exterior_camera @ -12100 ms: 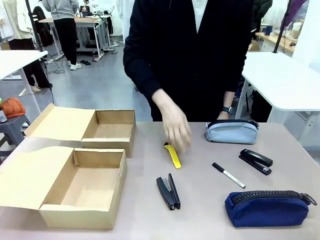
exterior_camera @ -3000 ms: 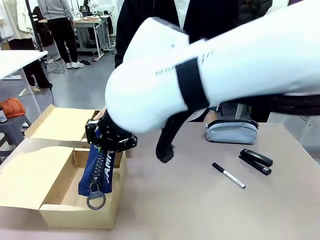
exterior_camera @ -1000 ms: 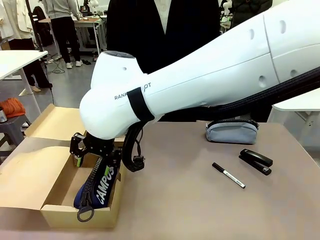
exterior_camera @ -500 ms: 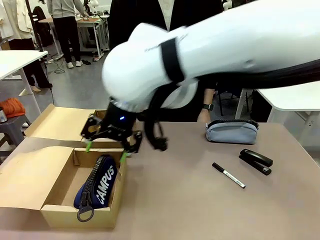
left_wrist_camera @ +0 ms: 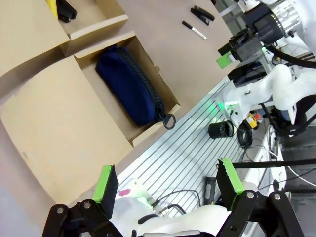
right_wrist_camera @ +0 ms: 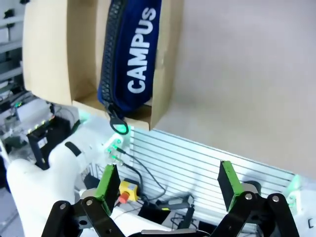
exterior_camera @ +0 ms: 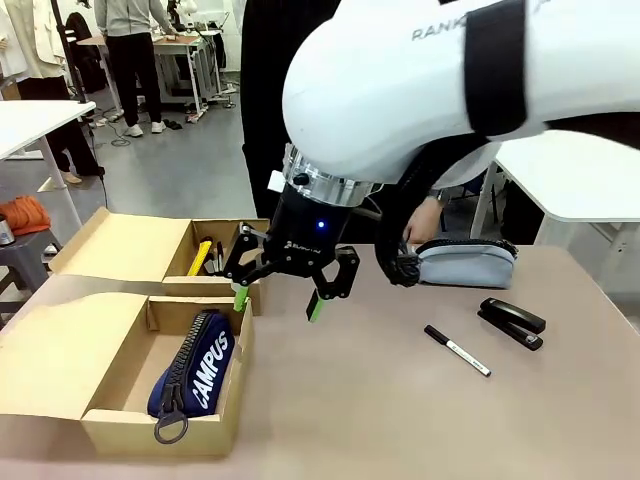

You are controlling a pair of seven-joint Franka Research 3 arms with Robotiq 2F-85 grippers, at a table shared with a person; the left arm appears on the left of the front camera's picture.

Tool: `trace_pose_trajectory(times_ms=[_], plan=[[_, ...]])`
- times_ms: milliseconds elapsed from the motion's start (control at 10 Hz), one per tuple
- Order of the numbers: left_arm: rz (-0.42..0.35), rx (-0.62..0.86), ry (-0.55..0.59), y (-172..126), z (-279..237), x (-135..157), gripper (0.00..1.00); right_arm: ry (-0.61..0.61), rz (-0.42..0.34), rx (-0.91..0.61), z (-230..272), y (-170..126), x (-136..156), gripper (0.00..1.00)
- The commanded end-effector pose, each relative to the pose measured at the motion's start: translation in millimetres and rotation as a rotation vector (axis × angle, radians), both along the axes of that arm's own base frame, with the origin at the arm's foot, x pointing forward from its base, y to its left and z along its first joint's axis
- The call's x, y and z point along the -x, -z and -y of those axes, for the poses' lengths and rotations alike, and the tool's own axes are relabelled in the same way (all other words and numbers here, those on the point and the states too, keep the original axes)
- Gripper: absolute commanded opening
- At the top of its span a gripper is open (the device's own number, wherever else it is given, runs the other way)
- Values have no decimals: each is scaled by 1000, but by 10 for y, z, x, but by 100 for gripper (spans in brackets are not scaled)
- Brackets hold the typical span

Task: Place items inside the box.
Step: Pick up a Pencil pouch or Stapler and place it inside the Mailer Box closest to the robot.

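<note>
Navy "CAMPUS" zip pouch (exterior_camera: pixel 195 365) lies in the lower-left box (exterior_camera: pixel 150 436). Right gripper (exterior_camera: pixel 278 302), frame centre, is released and empty; left gripper (left_wrist_camera: pixel 168 183) likewise spread wide.

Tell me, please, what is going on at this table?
The right arm, jaws open and empty, hovers beside the near box, where the navy CAMPUS pouch lies. A yellow utility knife sits in the far box. The grey-blue pouch, marker pen and a black stapler lie on the table.
</note>
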State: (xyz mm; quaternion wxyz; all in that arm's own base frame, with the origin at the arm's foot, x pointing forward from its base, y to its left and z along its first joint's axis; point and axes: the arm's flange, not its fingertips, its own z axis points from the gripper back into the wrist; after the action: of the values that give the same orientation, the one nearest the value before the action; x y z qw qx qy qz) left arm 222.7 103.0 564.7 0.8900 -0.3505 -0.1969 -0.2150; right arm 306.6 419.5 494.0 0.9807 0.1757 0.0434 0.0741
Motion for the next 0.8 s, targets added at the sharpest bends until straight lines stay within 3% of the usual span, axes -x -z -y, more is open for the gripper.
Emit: trace_pose_trajectory(times_ms=[0,200,300,400,700], plan=[[8,7,-8,10,18,1,100,-54,-47,10,66,-52,-15,100],[8,7,-8,10,18,1,100,-125,-65,-90,695,-263,-35,100],[8,7,-8,10,18,1,100,-104,-47,-116,980,-311,-6,100],[8,7,-8,10,18,1,100,-82,-18,-50,1028,-276,-16,100],[8,7,-8,10,18,1,100,-166,-24,-55,765,-169,-42,100]])
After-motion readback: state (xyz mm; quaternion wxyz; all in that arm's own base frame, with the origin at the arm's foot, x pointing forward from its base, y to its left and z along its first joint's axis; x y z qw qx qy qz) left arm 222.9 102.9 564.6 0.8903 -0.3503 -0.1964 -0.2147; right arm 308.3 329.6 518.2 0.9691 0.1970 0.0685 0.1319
